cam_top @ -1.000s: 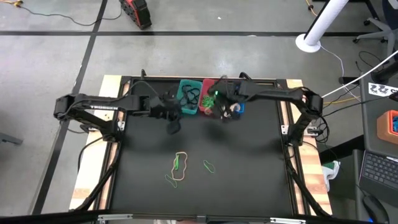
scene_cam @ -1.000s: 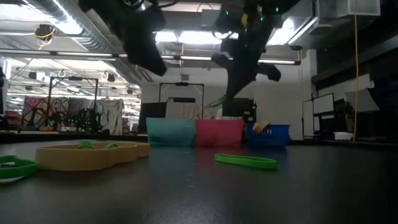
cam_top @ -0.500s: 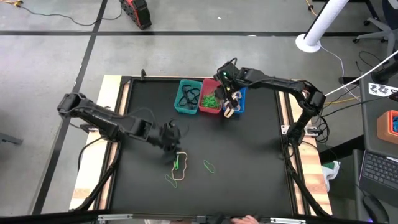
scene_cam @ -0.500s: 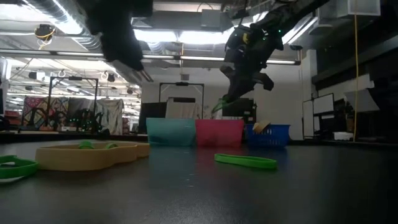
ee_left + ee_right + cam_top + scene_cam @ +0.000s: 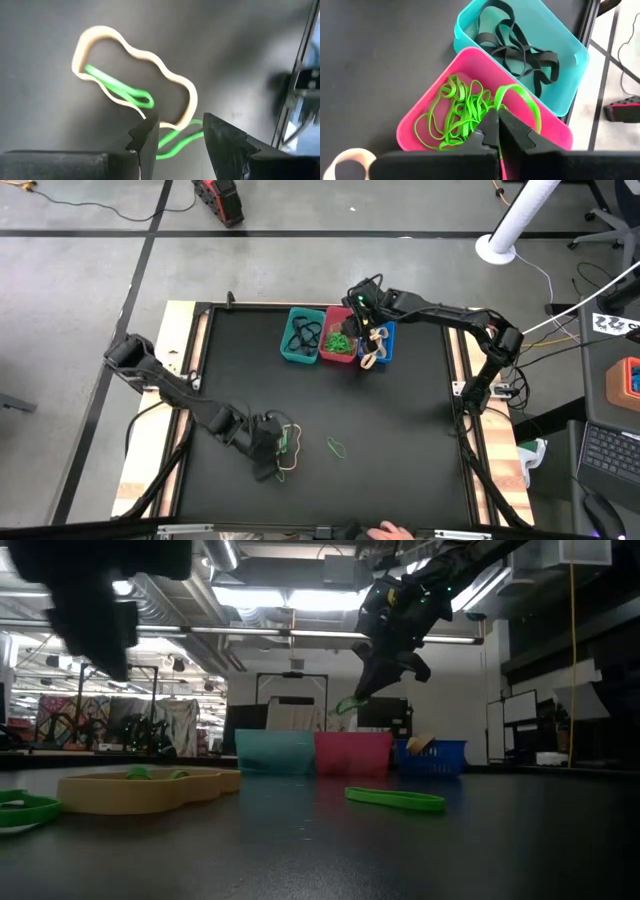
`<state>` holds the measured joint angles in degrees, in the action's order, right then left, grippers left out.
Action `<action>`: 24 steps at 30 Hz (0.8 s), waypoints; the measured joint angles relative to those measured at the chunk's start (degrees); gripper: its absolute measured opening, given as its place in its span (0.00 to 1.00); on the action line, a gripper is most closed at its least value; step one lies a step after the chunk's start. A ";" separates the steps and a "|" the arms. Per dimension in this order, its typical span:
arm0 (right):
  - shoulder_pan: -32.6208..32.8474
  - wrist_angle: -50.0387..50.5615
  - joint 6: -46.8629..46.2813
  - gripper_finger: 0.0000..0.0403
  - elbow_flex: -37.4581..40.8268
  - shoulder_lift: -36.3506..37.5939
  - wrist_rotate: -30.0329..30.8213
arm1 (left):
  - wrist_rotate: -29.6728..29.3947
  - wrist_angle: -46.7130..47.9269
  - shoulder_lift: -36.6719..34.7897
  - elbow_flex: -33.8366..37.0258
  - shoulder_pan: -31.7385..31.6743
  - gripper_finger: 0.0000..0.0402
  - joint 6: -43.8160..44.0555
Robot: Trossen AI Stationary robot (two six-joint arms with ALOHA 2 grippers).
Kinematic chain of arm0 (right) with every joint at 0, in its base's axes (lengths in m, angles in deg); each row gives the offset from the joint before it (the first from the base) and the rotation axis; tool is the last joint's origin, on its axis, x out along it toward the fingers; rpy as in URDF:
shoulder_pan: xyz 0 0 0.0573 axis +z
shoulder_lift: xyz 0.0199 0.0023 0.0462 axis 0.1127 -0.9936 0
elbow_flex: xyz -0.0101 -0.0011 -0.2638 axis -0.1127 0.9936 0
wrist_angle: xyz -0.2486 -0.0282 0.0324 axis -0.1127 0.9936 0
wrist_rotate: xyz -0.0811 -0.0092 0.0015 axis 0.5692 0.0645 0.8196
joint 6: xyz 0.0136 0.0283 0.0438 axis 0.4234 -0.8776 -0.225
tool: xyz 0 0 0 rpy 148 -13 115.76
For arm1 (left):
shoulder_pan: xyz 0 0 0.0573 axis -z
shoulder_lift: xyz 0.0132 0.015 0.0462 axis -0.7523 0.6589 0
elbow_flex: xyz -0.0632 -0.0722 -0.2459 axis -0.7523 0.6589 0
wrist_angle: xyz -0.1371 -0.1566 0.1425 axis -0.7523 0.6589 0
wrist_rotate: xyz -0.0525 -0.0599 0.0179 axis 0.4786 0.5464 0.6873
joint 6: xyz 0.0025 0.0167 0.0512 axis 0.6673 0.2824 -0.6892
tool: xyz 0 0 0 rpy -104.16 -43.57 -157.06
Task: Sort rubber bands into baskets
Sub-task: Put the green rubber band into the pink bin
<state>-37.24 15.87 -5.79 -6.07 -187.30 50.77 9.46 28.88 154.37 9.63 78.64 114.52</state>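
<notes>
Table (image 5: 400, 420) seen from overhead, level from tabletop ht, baskets (image 5: 352, 753) shared w/ close right-wrist cam, left-wrist cam aimed down close at bands (image 5: 135, 90)

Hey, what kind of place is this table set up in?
Probably a robotics lab or workshop: bare concrete floor around the table, exposed ceiling ducts with strip lights, and racks of equipment behind.

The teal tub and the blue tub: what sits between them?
The pink tub, holding a heap of green rubber bands; the overhead view shows it wedged between the teal tub and blue tub.
</notes>
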 joint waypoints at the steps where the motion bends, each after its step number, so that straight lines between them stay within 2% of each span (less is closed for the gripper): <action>1: 0.01 -0.02 -0.78 0.02 0.00 0.00 -0.02 | -0.01 -0.33 0.71 0.00 1.01 0.37 0.22; 8: -0.01 -0.13 -2.28 0.20 0.00 0.00 0.51 | -0.01 -6.39 5.55 -0.02 6.85 0.37 -3.59; 14: 0.05 -0.30 -2.31 0.35 0.00 0.00 0.47 | -0.17 -9.56 10.91 -0.04 8.58 0.37 -7.07; 18: 0.04 -0.28 -2.29 0.39 0.00 0.00 0.46 | -0.37 -10.07 13.57 -0.04 8.34 0.37 -8.02; 24: 0.03 -0.28 -2.29 0.40 0.00 -0.02 0.44 | -1.81 -9.90 15.02 -0.04 8.34 0.37 -8.86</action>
<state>-37.21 15.59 -8.08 -6.07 -187.32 51.22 7.65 18.97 169.39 9.59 86.98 105.66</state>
